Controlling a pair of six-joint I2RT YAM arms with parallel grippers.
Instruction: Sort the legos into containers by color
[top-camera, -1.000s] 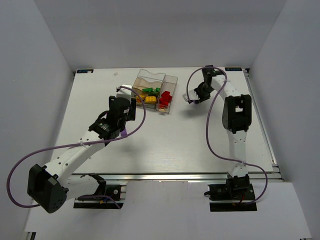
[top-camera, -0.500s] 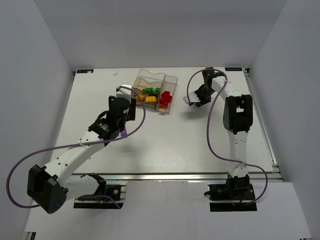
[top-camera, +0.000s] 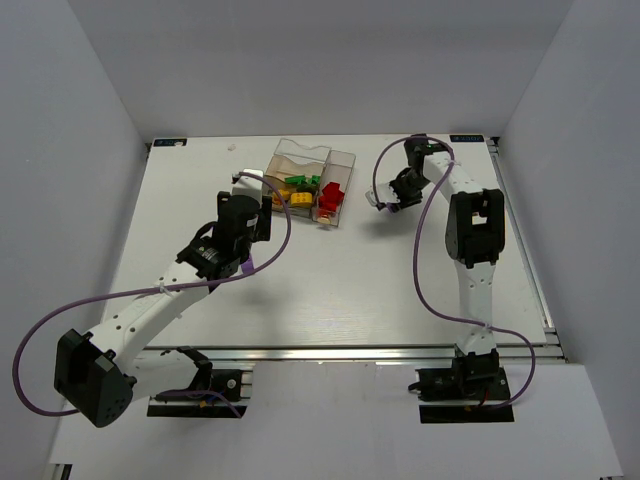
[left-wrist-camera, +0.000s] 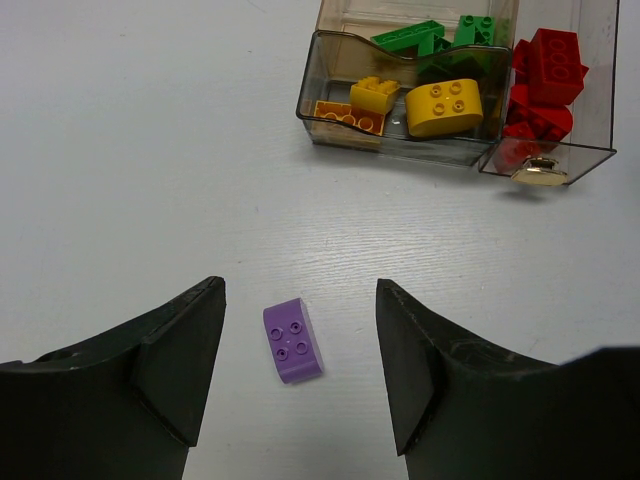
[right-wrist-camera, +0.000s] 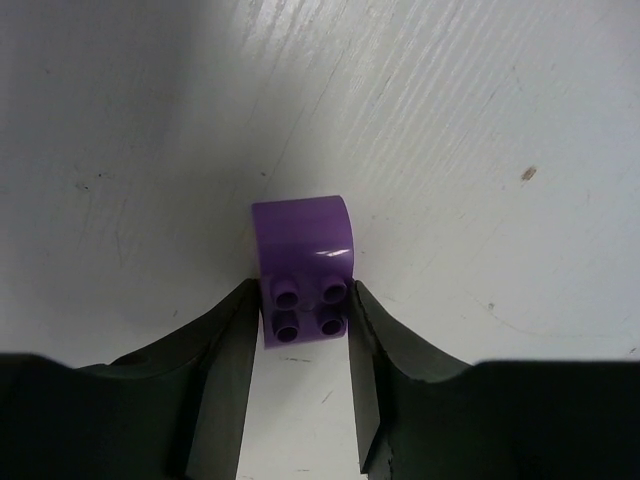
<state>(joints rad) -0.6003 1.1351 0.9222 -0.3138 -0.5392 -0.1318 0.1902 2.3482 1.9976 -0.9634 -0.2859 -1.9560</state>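
The clear, brownish container (top-camera: 312, 160) stands at the back middle of the table. In the left wrist view the container (left-wrist-camera: 400, 148) holds yellow and orange legos (left-wrist-camera: 443, 107) in the near section, green legos (left-wrist-camera: 410, 37) behind them and red legos (left-wrist-camera: 550, 65) on the right. A purple lego (left-wrist-camera: 293, 340) lies studs up on the table well below my open left gripper (left-wrist-camera: 300, 292), touching neither finger. My right gripper (right-wrist-camera: 303, 290) is shut on another purple lego (right-wrist-camera: 303, 255), both fingers pressed against its studded end, just above the table to the right of the container.
A small round brass-coloured piece (left-wrist-camera: 540, 172) sits at the container's near right corner. My right gripper (top-camera: 383, 199) hovers right of the container, my left gripper (top-camera: 263, 215) in front of it on the left. White walls close in the table on three sides.
The right gripper has shifted slightly to the front near the container's right side, its jaws widening briefly and closing again. The left arm has not moved.
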